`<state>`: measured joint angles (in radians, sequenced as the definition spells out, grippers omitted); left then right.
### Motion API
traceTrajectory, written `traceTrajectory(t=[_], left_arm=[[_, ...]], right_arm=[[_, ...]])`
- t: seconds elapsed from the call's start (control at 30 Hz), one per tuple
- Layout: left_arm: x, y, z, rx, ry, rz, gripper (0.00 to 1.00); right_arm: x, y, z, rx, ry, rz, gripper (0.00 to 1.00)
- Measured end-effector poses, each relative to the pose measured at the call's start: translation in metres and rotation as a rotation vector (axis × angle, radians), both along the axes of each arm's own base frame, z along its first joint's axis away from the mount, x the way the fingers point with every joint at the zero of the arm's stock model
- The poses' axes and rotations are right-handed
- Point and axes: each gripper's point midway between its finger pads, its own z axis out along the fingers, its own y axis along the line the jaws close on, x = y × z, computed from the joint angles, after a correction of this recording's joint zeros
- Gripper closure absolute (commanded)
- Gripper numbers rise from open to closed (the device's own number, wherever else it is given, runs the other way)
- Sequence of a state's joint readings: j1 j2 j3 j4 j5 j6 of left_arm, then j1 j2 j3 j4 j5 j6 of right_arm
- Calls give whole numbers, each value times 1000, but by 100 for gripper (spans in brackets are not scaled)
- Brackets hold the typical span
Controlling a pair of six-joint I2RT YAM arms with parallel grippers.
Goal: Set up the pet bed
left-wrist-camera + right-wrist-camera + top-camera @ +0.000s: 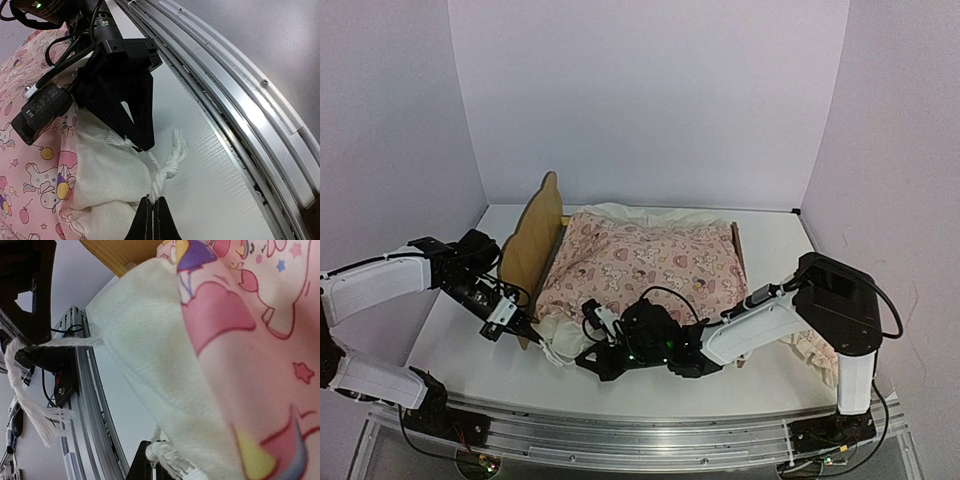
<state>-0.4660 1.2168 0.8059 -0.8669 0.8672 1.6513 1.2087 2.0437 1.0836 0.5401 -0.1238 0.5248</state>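
Observation:
The pet bed stands at the table's middle, its pale-wood headboard (532, 240) on the left. The pink unicorn-print quilt (640, 265) lies over it, its white lining (560, 340) hanging off the near-left corner. My left gripper (532, 337) is shut on a white twisted cord (167, 167) at that corner; its fingertips (152, 202) pinch the cord's end. My right gripper (592, 355) is shut on a second white tasselled cord (167, 455) beside it. In the left wrist view the right gripper (137, 137) sits just beyond the cord. The bed's fabric base is hidden.
A ruffled pink pillow (810, 350) lies at the right, partly behind the right arm. An aluminium rail (620, 425) runs along the table's near edge, close to both grippers; it also shows in the left wrist view (240, 100). White walls enclose the table.

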Motion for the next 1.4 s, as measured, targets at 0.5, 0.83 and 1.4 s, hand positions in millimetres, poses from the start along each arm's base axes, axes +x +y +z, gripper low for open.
traceTrajectory(t=[0.5, 0.83, 1.4], left_arm=[[-40, 19, -53, 132, 196, 105, 59], [20, -8, 66, -275, 522, 744, 78], [49, 14, -19, -170, 1062, 1360, 85]], right_arm=[[-4, 15, 15, -7, -42, 60, 100], [-12, 27, 20, -7, -75, 98, 100], [11, 38, 20, -19, -142, 10, 100]])
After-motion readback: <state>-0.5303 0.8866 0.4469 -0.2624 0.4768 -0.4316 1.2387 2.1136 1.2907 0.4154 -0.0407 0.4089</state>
